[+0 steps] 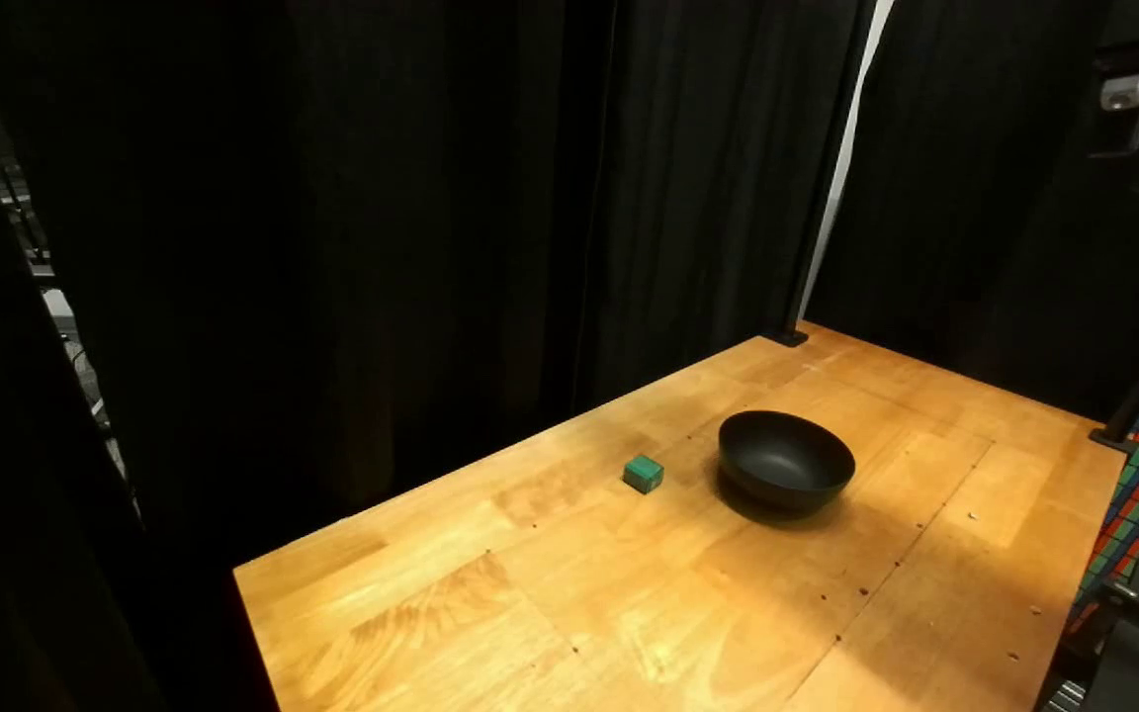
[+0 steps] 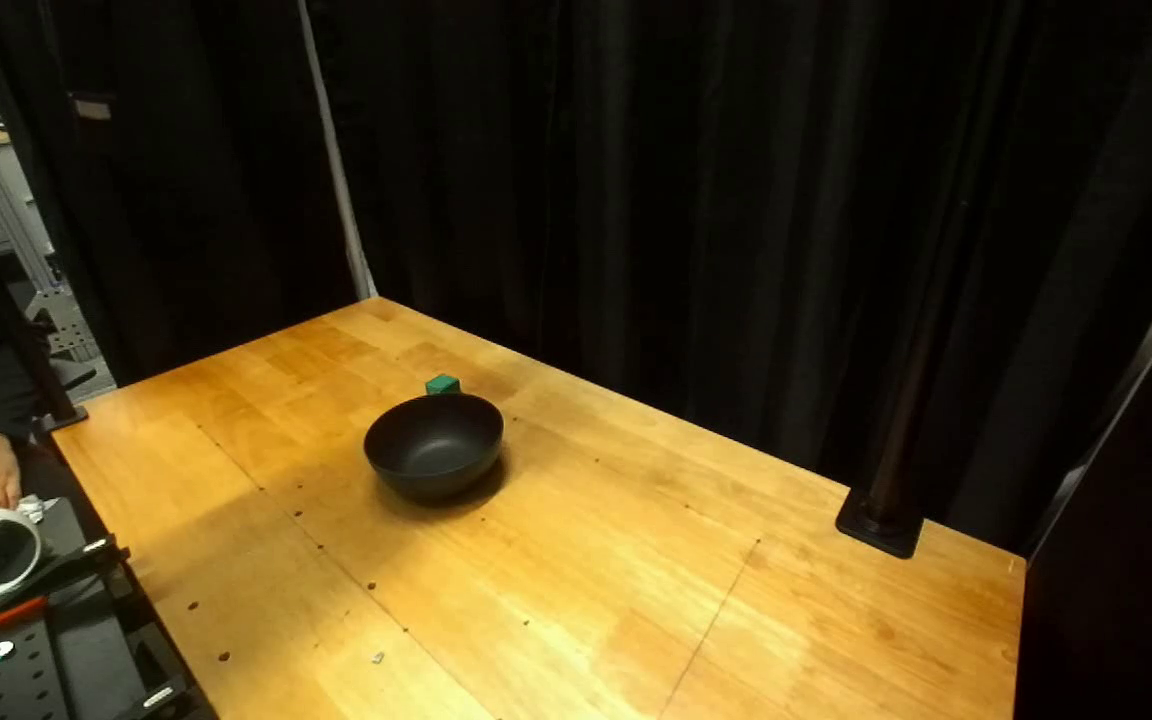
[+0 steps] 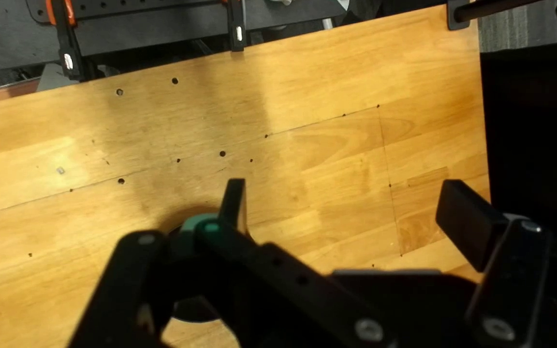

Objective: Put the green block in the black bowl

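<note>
The green block (image 1: 643,475) can be seen on the table (image 1: 629,603), near the black bowl (image 1: 786,463) (not in it yet). The tool (image 3: 349,210) is spread wide, with nothing held. Grabbing, lifting and dropping are all left to be done.

Wooden worktop (image 1: 629,583) here, peppered with little dark holes (image 3: 222,153). Green block (image 1: 643,474) sits near the upright black bowl (image 1: 787,461) but apart, plus black post feet (image 2: 881,530) at the edges.
</note>
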You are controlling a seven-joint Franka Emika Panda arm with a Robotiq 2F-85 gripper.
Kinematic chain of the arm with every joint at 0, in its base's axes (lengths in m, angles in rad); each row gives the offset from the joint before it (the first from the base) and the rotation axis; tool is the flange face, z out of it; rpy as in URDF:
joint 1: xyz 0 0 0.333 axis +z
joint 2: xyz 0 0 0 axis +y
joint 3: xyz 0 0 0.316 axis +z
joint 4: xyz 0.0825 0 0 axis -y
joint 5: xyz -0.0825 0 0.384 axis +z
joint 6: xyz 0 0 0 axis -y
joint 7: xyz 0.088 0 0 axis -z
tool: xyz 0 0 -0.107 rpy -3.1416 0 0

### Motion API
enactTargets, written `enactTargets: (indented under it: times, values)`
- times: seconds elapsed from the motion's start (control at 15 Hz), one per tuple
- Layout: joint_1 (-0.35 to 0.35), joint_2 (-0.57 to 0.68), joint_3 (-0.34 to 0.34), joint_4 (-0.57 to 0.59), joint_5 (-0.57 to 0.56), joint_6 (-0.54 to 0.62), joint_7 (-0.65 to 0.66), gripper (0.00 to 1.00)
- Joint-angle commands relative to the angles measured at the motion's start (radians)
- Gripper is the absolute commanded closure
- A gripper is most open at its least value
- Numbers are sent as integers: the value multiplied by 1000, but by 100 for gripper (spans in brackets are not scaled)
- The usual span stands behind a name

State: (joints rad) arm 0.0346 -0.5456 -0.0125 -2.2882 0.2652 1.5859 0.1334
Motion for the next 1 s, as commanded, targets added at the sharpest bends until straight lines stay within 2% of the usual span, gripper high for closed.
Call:
enactTargets:
  times: [0.0,0.27,0.47,0.67,0.93]
  values:
    - [1,141,60,43,-17,127,-14,0]
    - [26,339,136,73,-75,393,5,0]
    - [37,490,174,86,-178,608,65,0]
    - [54,637,171,100,-288,788,157,0]
    - [99,799,126,135,-417,925,285,0]
